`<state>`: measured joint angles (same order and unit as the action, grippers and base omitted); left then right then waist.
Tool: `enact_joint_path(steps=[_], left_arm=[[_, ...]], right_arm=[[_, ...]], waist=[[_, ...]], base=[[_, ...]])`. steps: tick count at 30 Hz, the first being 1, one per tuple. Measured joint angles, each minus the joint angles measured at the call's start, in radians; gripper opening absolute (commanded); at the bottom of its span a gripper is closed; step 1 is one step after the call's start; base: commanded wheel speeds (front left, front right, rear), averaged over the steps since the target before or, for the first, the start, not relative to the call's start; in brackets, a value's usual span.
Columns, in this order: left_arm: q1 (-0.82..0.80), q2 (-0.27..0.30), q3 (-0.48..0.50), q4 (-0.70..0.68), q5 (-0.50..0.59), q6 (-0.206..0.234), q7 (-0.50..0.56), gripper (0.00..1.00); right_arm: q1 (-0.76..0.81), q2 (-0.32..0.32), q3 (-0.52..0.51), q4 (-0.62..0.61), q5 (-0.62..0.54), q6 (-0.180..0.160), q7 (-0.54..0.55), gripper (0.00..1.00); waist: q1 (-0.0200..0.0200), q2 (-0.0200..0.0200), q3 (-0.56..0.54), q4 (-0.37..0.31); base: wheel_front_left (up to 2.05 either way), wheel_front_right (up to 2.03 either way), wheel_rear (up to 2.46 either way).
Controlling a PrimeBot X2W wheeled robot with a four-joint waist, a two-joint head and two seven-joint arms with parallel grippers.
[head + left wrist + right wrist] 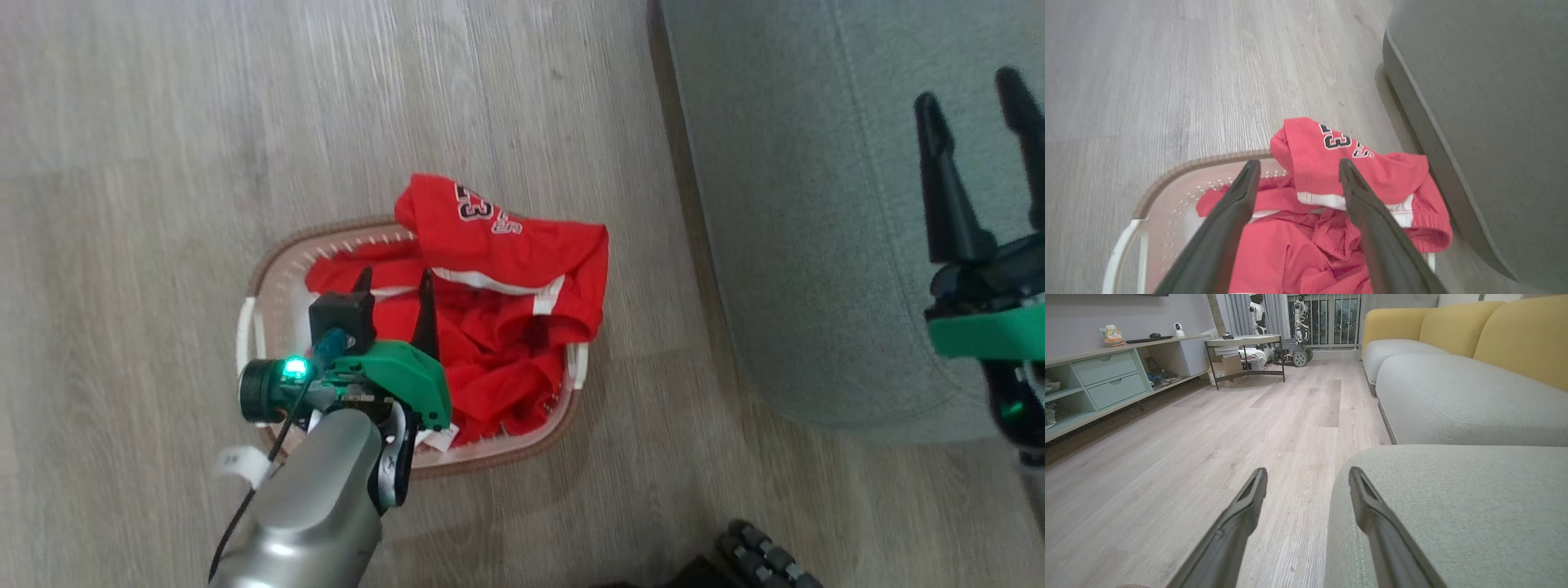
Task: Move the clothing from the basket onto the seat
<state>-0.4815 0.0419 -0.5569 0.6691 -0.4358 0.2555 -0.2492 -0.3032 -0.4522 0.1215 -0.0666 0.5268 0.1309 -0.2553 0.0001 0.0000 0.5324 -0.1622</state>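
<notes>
The red clothing (506, 286) with white trim fills the white basket (265, 269) on the wooden floor; one piece with black numbers drapes over the basket's far right rim. My left gripper (393, 282) hangs open just above the clothing at the basket's near left, nothing between its fingers. In the left wrist view the clothing (1331, 171) lies beyond the open left gripper (1296, 165), and the basket (1167, 192) rim curves at the left. The grey-green seat (816, 204) stands right of the basket. My right gripper (976, 90) is open above the seat (1453, 506), its fingers (1249, 498) empty.
More grey cushions with yellow backs (1453, 343) run behind the seat. A low cabinet with drawers (1106, 375) lines the left wall, and a small table (1245, 347) stands far off. A dark wheel (763, 555) of my base shows near the bottom.
</notes>
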Motion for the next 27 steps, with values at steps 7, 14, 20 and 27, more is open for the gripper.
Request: enact_joint_path(steps=[7,14,20,27], left_arm=[[-0.097,0.000,-0.083,0.168,-0.116,-0.018,0.000,1.00],[-0.194,0.000,-0.157,0.321,-0.229,-0.027,0.000,1.00],[-0.257,0.000,-0.223,0.432,-0.312,-0.026,0.003,1.00],[-0.344,0.000,-0.272,0.499,-0.387,0.002,0.070,1.00]], right_arm=[[-0.049,-0.020,-0.021,-0.026,0.019,0.000,0.000,1.00],[-0.100,-0.024,-0.028,-0.048,0.028,0.000,0.000,1.00],[-0.137,-0.024,-0.029,-0.058,0.038,0.000,0.000,1.00],[-0.165,-0.022,-0.044,-0.059,0.047,0.000,0.000,1.00]], waist=[[0.0000,0.0000,0.091,-0.016],[0.0001,0.0000,0.174,-0.038],[0.0000,0.0000,0.241,-0.067],[0.0000,0.0000,0.314,-0.097]], base=[[0.00,0.00,0.00],[0.00,0.00,0.00],[0.00,0.00,0.00],[0.00,0.00,0.00]])
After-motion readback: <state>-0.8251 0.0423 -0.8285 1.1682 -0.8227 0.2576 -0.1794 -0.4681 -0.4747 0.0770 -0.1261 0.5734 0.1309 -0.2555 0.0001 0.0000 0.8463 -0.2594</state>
